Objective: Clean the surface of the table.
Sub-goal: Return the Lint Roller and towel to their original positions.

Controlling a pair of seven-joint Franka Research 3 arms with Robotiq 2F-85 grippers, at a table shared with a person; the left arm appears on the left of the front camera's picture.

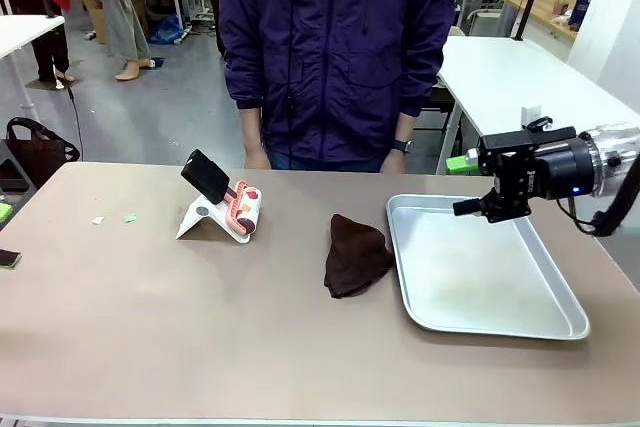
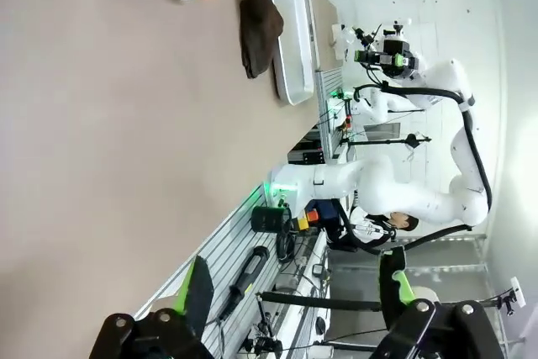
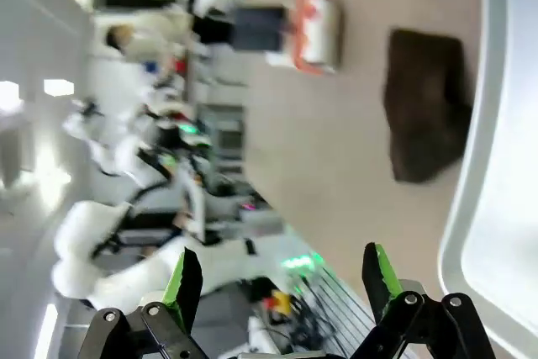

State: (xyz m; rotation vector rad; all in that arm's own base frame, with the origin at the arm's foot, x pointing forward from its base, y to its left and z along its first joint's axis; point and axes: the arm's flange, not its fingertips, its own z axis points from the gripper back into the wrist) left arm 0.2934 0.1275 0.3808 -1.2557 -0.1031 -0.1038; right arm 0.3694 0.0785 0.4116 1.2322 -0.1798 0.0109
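The brownish-tan table (image 1: 200,327) spreads across the front view, and it also shows in the left wrist view (image 2: 118,140) and the right wrist view (image 3: 336,166). A crumpled dark brown cloth (image 1: 352,257) (image 2: 259,29) (image 3: 424,115) lies near its middle. Two small scraps (image 1: 112,218) lie on the top at the left. My right gripper (image 1: 463,185) (image 3: 282,279) hangs open and empty over the far edge of the metal tray (image 1: 560,322). My left gripper (image 2: 296,292) is open and empty, off the table's edge and looking along the top.
A phone on a white stand (image 1: 208,187) and a red-and-white roll (image 1: 245,209) (image 3: 318,18) sit at the back left. The shiny tray (image 2: 290,39) (image 3: 504,191) lies right of the cloth. A person in a dark purple jacket (image 1: 335,47) stands at the far edge.
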